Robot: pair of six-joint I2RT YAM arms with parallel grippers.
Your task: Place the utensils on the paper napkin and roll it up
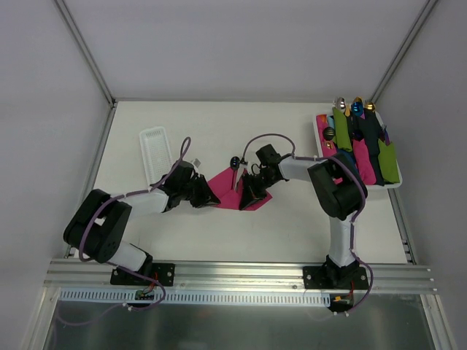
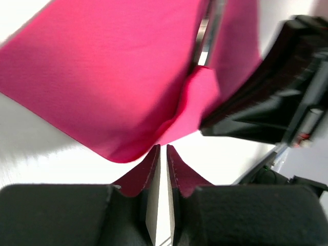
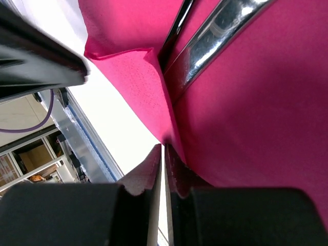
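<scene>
The magenta paper napkin (image 1: 232,191) lies mid-table, partly folded over the utensils (image 1: 233,163), whose dark ends stick out past its far edge. In the right wrist view a glossy utensil (image 3: 220,31) sits in the napkin's (image 3: 256,113) fold. My right gripper (image 1: 253,194) (image 3: 164,147) is at the napkin's near right corner, shut on its edge. My left gripper (image 1: 210,194) (image 2: 162,147) is at the napkin's (image 2: 102,77) left side, its jaws a slit apart. The paper touches the tips, with nothing seen between them.
A narrow white ridged tray (image 1: 155,149) lies at the back left. A white tray (image 1: 398,184) at the back right holds green, blue and black rolled napkins. Grey walls close in the table on three sides.
</scene>
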